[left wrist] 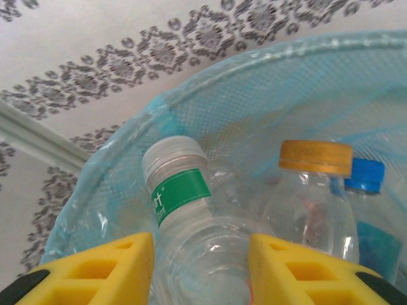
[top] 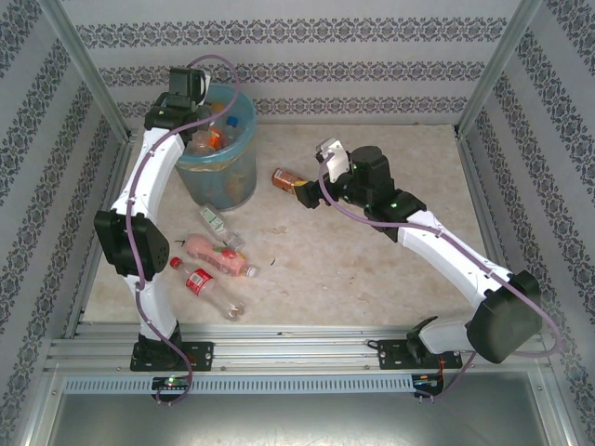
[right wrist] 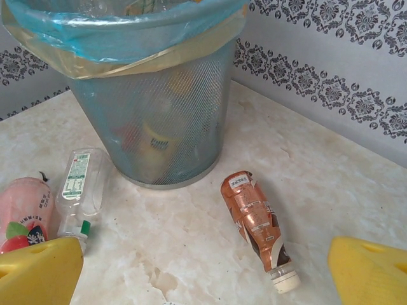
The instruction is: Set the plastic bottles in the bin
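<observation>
Although the bin point(top: 223, 177) at the upper left of the top view already holds several plastic bottles point(top: 214, 137), the job looks about half done by my judgement, since four bottles lie on the table point(top: 372, 279). The pink bottle point(top: 218, 253) is the biggest of them, at the lower left of that view. A red-labelled bottle point(top: 198, 279) lies just below it, and a flat clear bottle point(top: 212, 219) lies above it near the bin's foot. A brown-labelled bottle point(right wrist: 254, 222) lies apart, just right of the bin.

The left gripper point(left wrist: 200, 267) hangs over the bin's mouth, its yellow jaws part open and empty over a green-labelled clear bottle point(left wrist: 184, 190) in the lower middle of the left wrist view. An orange-capped bottle point(left wrist: 316, 157) and a blue-capped bottle point(left wrist: 364, 176) stand inside the bin to its right. Letting go should drop the held bottle in.

The right gripper point(right wrist: 203, 270) has its jaws wide apart and empty. In the right wrist view the brown-labelled bottle lies between them and higher in frame, nearer the right jaw and touching neither.
</observation>
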Controlling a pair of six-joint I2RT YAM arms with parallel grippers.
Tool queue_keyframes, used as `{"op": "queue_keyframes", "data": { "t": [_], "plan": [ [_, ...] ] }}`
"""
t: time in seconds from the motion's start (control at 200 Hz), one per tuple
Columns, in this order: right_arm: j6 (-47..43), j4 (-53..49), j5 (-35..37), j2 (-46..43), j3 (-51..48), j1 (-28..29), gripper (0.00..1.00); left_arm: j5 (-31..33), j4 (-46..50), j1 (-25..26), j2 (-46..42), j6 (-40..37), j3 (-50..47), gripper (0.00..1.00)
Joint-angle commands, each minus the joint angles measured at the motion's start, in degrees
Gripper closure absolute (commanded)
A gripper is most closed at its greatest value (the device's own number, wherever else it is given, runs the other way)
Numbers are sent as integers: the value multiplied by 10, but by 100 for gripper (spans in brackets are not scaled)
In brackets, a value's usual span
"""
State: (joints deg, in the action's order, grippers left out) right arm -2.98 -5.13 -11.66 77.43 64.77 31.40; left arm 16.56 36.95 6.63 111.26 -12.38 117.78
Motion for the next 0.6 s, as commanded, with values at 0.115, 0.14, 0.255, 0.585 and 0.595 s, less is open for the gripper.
{"op": "queue_keyframes", "data": {
  "t": [0.115, 0.14, 0.255, 0.585, 0.595],
  "plan": [
    [1, -3, -7, -5, 14, 8, 2, -22, 88, -5, -21, 18, 35, 47],
    [2, -2, -6, -6, 13, 9, 2, -38, 98, -5, -21, 27, 40, 45],
    [2, -4, -2, -9, 9, 9, 2, -62, 121, -7, -18, 61, 53, 31],
    [3, -3, -3, -20, 0, 10, 2, -218, 25, -64, -76, 249, -68, 20],
    [3, -3, -3, -20, 0, 10, 2, -228, 21, -67, -77, 254, -71, 20]
  ]
}}
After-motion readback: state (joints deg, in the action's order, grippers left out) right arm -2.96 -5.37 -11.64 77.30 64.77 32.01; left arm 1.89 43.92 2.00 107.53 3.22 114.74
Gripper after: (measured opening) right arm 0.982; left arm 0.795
